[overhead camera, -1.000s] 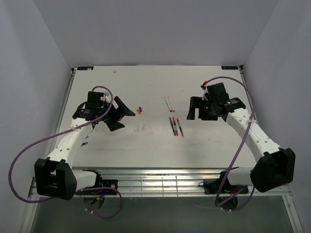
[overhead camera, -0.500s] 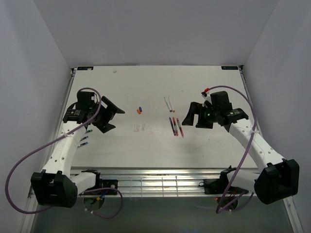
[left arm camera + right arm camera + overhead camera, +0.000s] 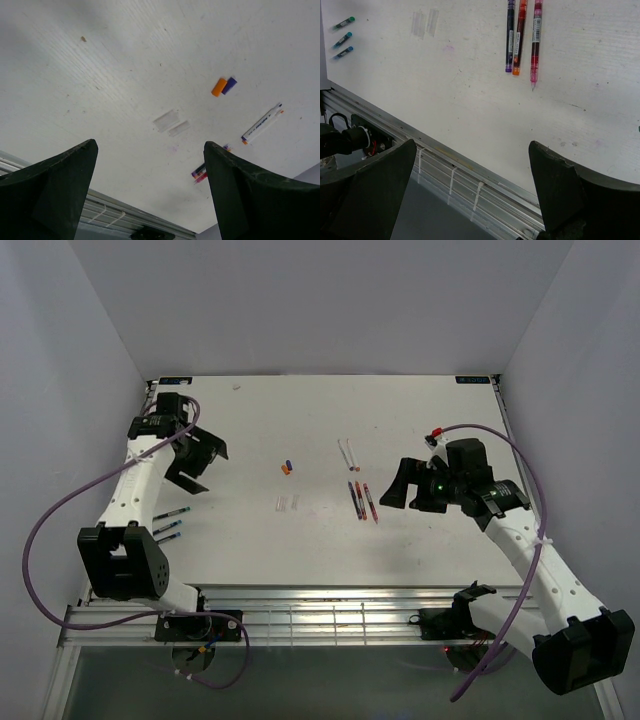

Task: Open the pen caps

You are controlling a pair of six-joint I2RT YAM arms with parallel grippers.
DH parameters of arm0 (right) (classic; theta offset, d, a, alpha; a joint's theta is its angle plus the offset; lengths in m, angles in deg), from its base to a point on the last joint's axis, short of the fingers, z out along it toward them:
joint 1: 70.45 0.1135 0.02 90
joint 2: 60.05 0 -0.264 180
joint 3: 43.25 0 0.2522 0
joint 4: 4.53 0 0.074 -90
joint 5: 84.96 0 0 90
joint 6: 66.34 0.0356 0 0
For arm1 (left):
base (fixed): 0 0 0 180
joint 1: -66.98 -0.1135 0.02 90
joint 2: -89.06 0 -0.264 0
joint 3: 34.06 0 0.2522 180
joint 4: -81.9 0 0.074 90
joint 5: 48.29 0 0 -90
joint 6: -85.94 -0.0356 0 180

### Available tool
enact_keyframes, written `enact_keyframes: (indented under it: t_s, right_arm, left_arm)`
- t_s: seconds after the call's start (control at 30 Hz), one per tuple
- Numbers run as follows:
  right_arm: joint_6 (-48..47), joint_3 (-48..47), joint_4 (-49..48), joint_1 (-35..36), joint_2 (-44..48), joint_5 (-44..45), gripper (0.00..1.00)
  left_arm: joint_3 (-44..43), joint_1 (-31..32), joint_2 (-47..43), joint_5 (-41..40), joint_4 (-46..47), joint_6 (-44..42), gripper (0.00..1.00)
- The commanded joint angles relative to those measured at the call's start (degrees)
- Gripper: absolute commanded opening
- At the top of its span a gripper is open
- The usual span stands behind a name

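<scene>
Two pen caps lie side by side mid-table, an orange cap (image 3: 286, 469) (image 3: 218, 87) and a blue cap (image 3: 291, 461) (image 3: 229, 85). Right of them three uncapped pens (image 3: 361, 500) (image 3: 519, 35), purple, orange and red, lie parallel. My left gripper (image 3: 204, 466) (image 3: 150, 150) hangs open and empty at the far left, well away from the caps. My right gripper (image 3: 394, 485) (image 3: 472, 146) is open and empty too, just right of the three pens, above the table's near part.
Two white pens (image 3: 347, 453) (image 3: 261, 123) lie behind the three coloured ones. Two clear strips (image 3: 288, 504) (image 3: 170, 123) (image 3: 425, 22) rest near the centre. One green-tipped and two blue-tipped pens (image 3: 168, 524) (image 3: 343, 38) sit at the left. A metal rail (image 3: 470, 170) runs along the near table edge.
My left arm has swung back and to the left, away from the caps. My right arm has drawn toward the near edge. Both grippers stay open.
</scene>
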Motion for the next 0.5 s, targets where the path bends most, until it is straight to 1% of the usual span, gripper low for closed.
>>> enact_keyframes:
  t_s: [0.0, 0.13, 0.17, 0.27, 0.37, 0.47]
  right_arm:
    - [-0.82, 1.07, 0.55, -0.15, 0.61, -0.44, 0.99]
    - [-2.67, -0.59, 2.57, -0.15, -0.97, -0.71, 0.99]
    - [-2.85, -1.12, 2.92, -0.15, -1.23, -0.97, 0.99]
    - [-3.02, -1.12, 2.75, -0.15, -2.20, -2.11, 0.99]
    - [-2.67, -0.77, 2.05, -0.15, -3.43, -3.16, 0.99]
    - [-2.93, -1.82, 2.92, -0.06, -4.57, -3.00, 0.99]
  left_arm:
    - [-0.89, -4.52, -0.31, -2.21, -3.12, 3.06, 0.98]
    - [1.21, -10.49, -0.13, -1.86, -2.59, 6.05, 0.98]
    - [1.65, -12.86, -0.22, -1.77, -1.89, 6.49, 0.97]
    - [1.66, -16.12, 0.74, -2.37, -1.10, 8.07, 0.97]
    - [1.05, -17.88, 2.85, -5.79, -1.71, 10.44, 0.97]
    - [0.96, -19.03, 4.78, -7.30, -1.36, 12.81, 0.97]
